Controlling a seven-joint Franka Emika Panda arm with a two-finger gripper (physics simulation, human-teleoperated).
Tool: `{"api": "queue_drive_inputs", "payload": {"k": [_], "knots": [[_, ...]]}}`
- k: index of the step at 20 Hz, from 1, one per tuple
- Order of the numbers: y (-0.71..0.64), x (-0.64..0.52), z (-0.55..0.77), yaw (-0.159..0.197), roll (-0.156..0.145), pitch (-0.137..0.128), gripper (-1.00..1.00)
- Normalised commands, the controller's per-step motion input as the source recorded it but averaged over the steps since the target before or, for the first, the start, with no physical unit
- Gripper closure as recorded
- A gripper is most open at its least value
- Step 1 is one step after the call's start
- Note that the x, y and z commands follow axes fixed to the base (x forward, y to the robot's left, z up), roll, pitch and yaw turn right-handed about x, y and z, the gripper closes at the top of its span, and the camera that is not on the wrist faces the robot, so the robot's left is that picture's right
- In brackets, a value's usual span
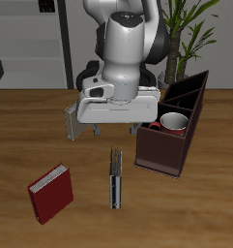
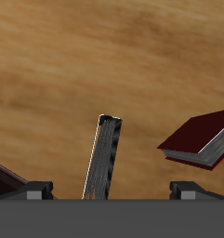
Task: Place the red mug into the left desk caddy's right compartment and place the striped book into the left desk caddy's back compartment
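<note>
The striped book [image 1: 114,180] lies on the wooden table near the front edge, seen edge-on. My gripper [image 1: 114,155] hangs just above its far end, open and empty. In the wrist view the striped book [image 2: 104,160] runs between my two fingertips [image 2: 34,191], which stand wide apart, gripper [image 2: 112,191]. The red mug [image 1: 172,122] stands upright inside the left desk caddy [image 1: 161,155], in the squarish compartment at its near end. The caddy's long narrow back slot [image 1: 197,107] holds nothing that I can see.
A red book with white page edges [image 1: 50,192] lies on the table near the front edge, away from the caddy; it also shows in the wrist view [image 2: 202,138]. A potted plant [image 1: 190,39] stands behind the caddy.
</note>
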Motion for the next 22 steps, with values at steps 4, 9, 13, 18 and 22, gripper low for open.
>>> {"api": "queue_drive_inputs", "payload": {"k": [4, 9, 13, 18, 22], "knots": [[-0.06, 0.23, -0.27, -0.006, -0.018, 0.032, -1.00], [-0.01, 0.12, -0.21, -0.017, -0.013, 0.018, -1.00], [0.04, 0.05, -0.23, -0.031, -0.008, 0.017, -1.00], [0.09, 0.06, -0.32, -0.019, 0.016, 0.029, -1.00], [-0.05, 0.09, -0.22, -0.018, 0.005, 0.025, -1.00]]}}
